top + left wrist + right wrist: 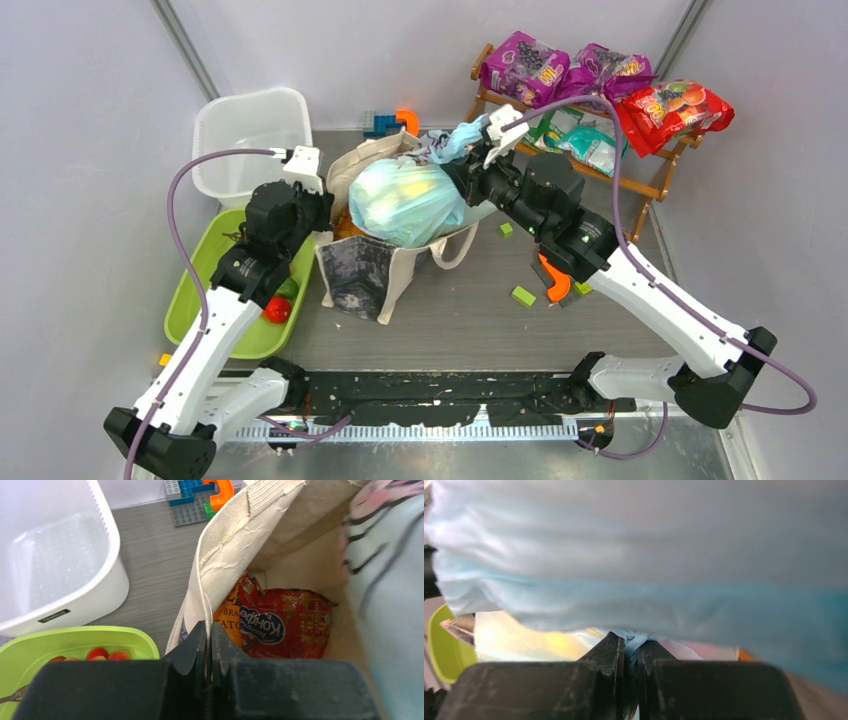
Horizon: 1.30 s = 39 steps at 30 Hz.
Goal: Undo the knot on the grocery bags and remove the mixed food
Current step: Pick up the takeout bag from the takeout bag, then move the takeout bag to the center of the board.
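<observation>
Plastic bag (pixel 405 203), pale blue and bulging, fills the cream tote (pixel 362 272).

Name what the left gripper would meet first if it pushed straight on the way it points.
The canvas tote rim, pinched in the left gripper; beyond it, probably the red-orange snack packet, depth unclear.
</observation>
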{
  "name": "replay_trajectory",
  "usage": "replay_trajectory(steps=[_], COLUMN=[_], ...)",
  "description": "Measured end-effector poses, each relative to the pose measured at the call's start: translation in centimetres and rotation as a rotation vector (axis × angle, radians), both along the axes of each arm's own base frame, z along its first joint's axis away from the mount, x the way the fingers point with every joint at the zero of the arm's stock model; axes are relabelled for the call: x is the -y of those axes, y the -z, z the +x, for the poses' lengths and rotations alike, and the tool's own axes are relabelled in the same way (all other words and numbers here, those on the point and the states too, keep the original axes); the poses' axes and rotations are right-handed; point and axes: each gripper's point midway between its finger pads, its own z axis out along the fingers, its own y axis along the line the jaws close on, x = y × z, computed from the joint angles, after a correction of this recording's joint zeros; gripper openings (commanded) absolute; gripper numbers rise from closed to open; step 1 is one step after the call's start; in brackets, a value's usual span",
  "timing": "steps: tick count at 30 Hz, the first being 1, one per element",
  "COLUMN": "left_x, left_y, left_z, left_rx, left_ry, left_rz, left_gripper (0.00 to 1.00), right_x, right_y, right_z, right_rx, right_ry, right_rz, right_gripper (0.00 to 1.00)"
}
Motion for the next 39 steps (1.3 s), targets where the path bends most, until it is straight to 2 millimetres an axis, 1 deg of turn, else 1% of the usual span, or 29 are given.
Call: replay_trajectory(steps=[4,7,13,14,15,16,17,18,19,21,22,23,24,25,26,29,31,32,33,34,36,37,39], left_x=[-0.9,-1.7,-3.1,-3.3,-3.5,-3.7,-3.8,-3.8,-3.8,-3.5,-3.4,-3.2,-3.0,-2.6,-2.1,0.7,3.1,4.4,5.6,6.6,8.9,10.1,12.2], left_y=[0.4,0.7,1.3,1.4,1.4,1.4,1.4,1.4,1.4,1.4,1.2,0.9,0.5,-0.3,-1.3,-5.5,-8.5,-9.8,-10.7,-11.3,-12.5,-12.7,-11.6], left_z=[0.3,0.4,0.5,0.5,0.6,0.6,0.6,0.6,0.5,0.2,0.0,-0.2,-0.5,-0.9,-1.3,-3.0,-4.6,-5.5,-6.2,-6.8,-8.2,-8.6,-8.6], left_rx=[-0.015,-0.026,-0.047,-0.047,-0.047,-0.045,-0.044,-0.042,-0.043,-0.043,-0.037,-0.026,-0.014,0.005,0.027,0.123,0.192,0.218,0.23,0.237,0.242,0.233,0.188], left_ry=[-0.039,-0.072,-0.135,-0.146,-0.154,-0.159,-0.16,-0.159,-0.15,-0.118,-0.108,-0.085,-0.067,-0.039,-0.004,0.146,0.271,0.338,0.403,0.455,0.573,0.624,0.698], left_rz=[0.014,0.027,0.058,0.066,0.071,0.082,0.09,0.101,0.114,0.122,0.12,0.122,0.12,0.122,0.119,0.096,0.06,0.041,0.025,0.014,0.003,0.011,0.049], left_gripper=[0.0,0.0,0.0,0.03,0.14,0.3,0.49,0.63,0.74,0.87,0.9,0.91,0.91,0.91,0.92,0.94,0.95,0.95,0.96,0.96,0.99,0.99,1.0], right_x=[1.9,3.7,8.4,9.3,10.1,11.1,12.1,13.1,13.9,15.5,16.0,16.4,16.8,17.0,17.4,17.6,17.5,17.6,17.5,17.4,17.6,17.8,18.3], right_y=[-2.4,-4.5,-10.0,-10.7,-11.1,-11.5,-11.9,-12.2,-12.4,-12.5,-12.2,-11.8,-10.9,-10.2,-9.0,-5.0,-1.9,-0.6,0.5,1.9,3.9,4.7,5.5], right_z=[0.4,0.3,-1.2,-1.6,-1.9,-2.3,-2.7,-3.1,-3.4,-4.1,-4.4,-4.6,-4.7,-4.7,-4.9,-4.7,-4.3,-4.2,-4.0,-3.8,-3.8,-3.8,-4.2], right_rx=[0.057,0.105,0.21,0.224,0.233,0.243,0.249,0.256,0.26,0.265,0.263,0.26,0.251,0.243,0.231,0.181,0.136,0.116,0.1,0.079,0.046,0.034,0.019], right_ry=[0.08,0.141,0.269,0.293,0.313,0.339,0.366,0.393,0.412,0.454,0.465,0.475,0.486,0.494,0.503,0.52,0.534,0.54,0.542,0.546,0.556,0.561,0.57], right_rz=[-0.031,-0.038,-0.007,0.001,0.004,0.008,0.01,0.013,0.017,0.032,0.034,0.034,0.028,0.019,0.012,-0.037,-0.091,-0.111,-0.13,-0.154,-0.197,-0.207,-0.212], right_gripper=[0.05,0.05,0.05,0.05,0.05,0.05,0.05,0.05,0.05,0.05,0.05,0.05,0.05,0.05,0.05,0.05,0.05,0.05,0.05,0.05,0.05,0.05,0.05])
